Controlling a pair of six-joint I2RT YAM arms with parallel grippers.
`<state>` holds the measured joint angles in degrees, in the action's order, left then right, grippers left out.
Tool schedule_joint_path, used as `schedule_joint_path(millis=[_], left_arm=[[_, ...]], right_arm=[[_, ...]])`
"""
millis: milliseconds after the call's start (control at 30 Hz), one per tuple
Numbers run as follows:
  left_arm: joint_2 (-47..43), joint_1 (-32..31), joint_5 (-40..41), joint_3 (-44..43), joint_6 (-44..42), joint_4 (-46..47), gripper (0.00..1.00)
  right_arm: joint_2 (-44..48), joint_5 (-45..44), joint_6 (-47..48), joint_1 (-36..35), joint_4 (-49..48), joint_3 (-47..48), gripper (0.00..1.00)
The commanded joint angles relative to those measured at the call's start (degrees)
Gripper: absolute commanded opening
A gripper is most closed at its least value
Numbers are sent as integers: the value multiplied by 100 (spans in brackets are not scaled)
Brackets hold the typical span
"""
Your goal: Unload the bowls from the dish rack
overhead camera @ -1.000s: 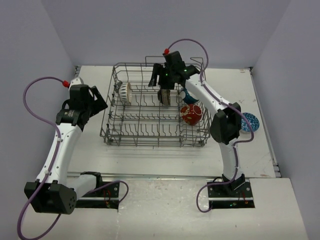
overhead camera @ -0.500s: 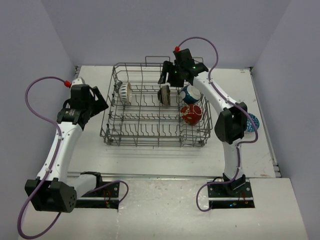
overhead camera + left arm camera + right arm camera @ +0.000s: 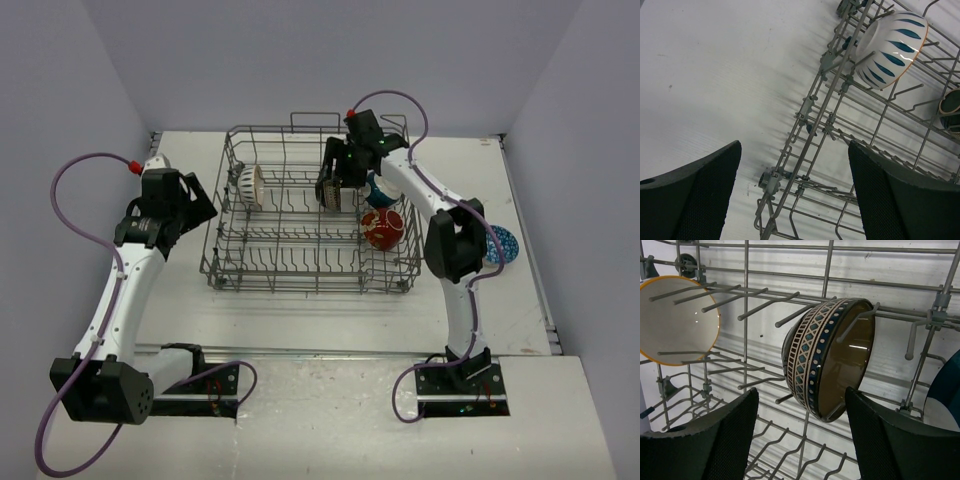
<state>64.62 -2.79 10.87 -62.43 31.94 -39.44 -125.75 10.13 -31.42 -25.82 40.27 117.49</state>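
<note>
The grey wire dish rack [image 3: 290, 262] stands mid-table. A white striped bowl [image 3: 250, 186] leans at its back left, a dark brown bowl [image 3: 331, 192] in the back middle, a teal-white bowl [image 3: 381, 190] and a red patterned bowl [image 3: 383, 228] at the right. A blue-white patterned bowl [image 3: 500, 244] sits on the table right of the rack. My right gripper [image 3: 337, 180] is open just above the brown bowl [image 3: 830, 357], its fingers [image 3: 900, 440] on either side without touching. My left gripper [image 3: 197, 206] is open and empty beside the rack's left wall [image 3: 810, 105], near the striped bowl [image 3: 892, 47].
Upright tines [image 3: 765, 302] surround the brown bowl. The striped bowl's cream inside [image 3: 675, 320] shows at the left and the teal bowl's edge [image 3: 946, 385] at the right. Grey walls close in the table at the back and both sides.
My right gripper pulled back and up from the brown bowl, then came down over it again, still open. The left arm has not moved.
</note>
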Motion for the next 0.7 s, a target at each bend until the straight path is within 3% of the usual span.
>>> schedule_joint_path(millis=[0, 433, 667], left_arm=[[-11, -38, -33, -32, -4, 235, 87], [-99, -38, 11, 21, -4, 191, 87], [-178, -38, 64, 65, -30, 121, 87]], right_arm=[[-54, 243, 75, -10, -265, 28, 70], [-125, 674, -171, 51, -705, -42, 55], [-107, 719, -400, 78, -942, -287, 52]])
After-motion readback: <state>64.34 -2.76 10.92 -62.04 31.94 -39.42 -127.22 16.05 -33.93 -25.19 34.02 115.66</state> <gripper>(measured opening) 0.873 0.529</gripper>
